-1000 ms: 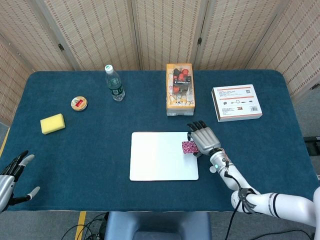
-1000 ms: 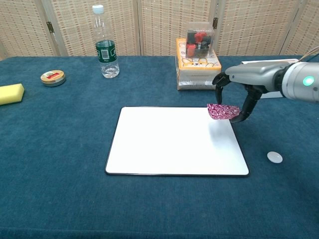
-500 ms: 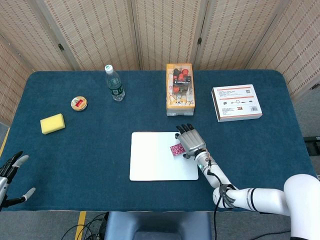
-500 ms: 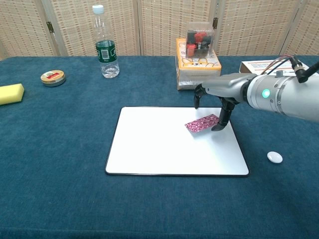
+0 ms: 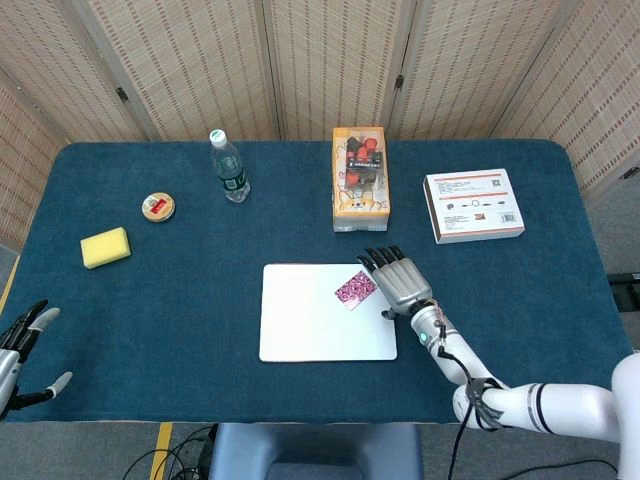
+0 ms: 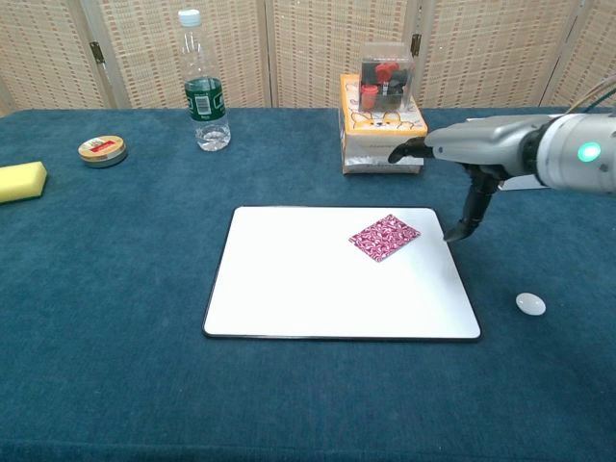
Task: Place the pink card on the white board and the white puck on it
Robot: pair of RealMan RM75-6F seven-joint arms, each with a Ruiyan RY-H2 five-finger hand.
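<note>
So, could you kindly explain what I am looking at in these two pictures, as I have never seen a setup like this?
It is a two-armed robot with humanlike hands, steered remotely by a person. One picture looks down from its head, the other forward from its chest. On the blue table lies a white board with a pink card resting flat on it. The right hand hovers beside the card, fingers apart, holding nothing. The left hand waits open at the table's edge. A small white puck sits on the cloth right of the board. Further back are a bottle, a sponge, a tin and two boxes.
</note>
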